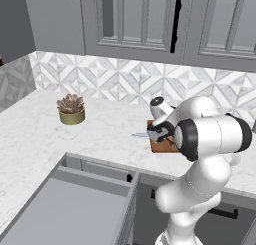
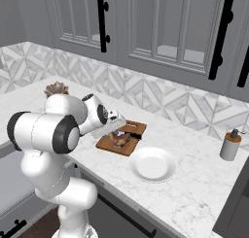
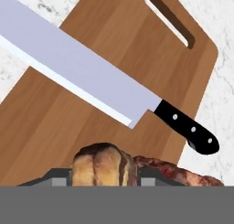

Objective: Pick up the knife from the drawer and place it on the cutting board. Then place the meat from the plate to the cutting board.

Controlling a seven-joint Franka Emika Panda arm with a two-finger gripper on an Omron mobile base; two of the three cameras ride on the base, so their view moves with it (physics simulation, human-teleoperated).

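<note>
In the left base view, the gripper (image 1: 159,134) hangs over the cutting board (image 1: 161,145) at centre; the right base view shows brownish meat (image 2: 118,140) on it; the hand view shows fingers (image 3: 58,178) pinching that meat below the silver, black-handled knife (image 3: 91,85).

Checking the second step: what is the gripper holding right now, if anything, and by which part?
The gripper holds the meat over the cutting board, its fingers clamped on the rounded end. The knife already lies on the board.
</note>
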